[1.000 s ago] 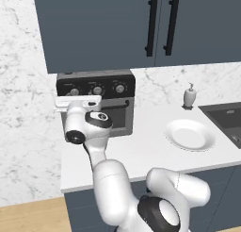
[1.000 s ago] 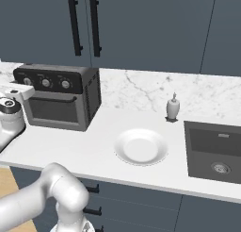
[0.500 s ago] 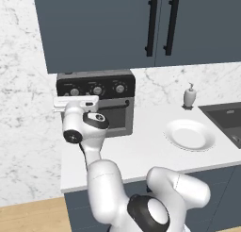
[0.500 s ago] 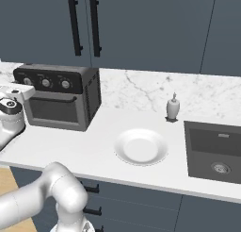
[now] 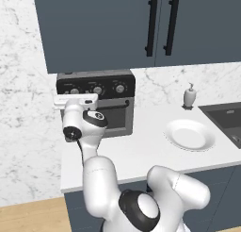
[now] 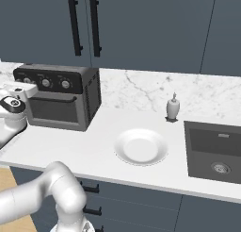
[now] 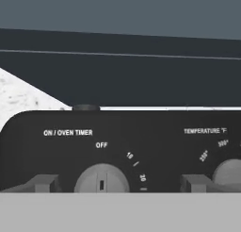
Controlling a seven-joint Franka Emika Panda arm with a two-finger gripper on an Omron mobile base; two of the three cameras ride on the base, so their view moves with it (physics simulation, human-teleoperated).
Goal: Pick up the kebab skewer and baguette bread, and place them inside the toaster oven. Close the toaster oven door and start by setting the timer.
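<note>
On the white counter (image 6: pixel 99 146), against the marbled wall and under dark blue cupboards, stands the toaster oven (image 6: pixel 63 103), a grey box with a black top panel carrying three round silver knobs. Its door (image 6: pixel 52 111) is shut upright, dark glass below a black bar handle. My white arm rises in front of it, and my tool (image 7: pixel 117 184) is raised to the left end of the panel, just before the left knob. The fingers (image 7: pixel 44 183) are spread wide apart, one on each side of that knob, with nothing held between them. In the hand view the timer knob (image 7: pixel 101 178) sits low between the two dark tips, its pointer mark straight up under the word OFF, with the label ON / OVEN TIMER above and the numbers 10 and 20 curving off to its right. A second knob (image 7: pixel 228 172) shows at the right edge under the label TEMPERATURE °F. To the right of the oven on the counter lies a white plate (image 6: pixel 141 147), beyond it a small soap bottle (image 6: pixel 173 107) by the wall, and further right a dark sink (image 6: pixel 214 151) set into the counter
</note>
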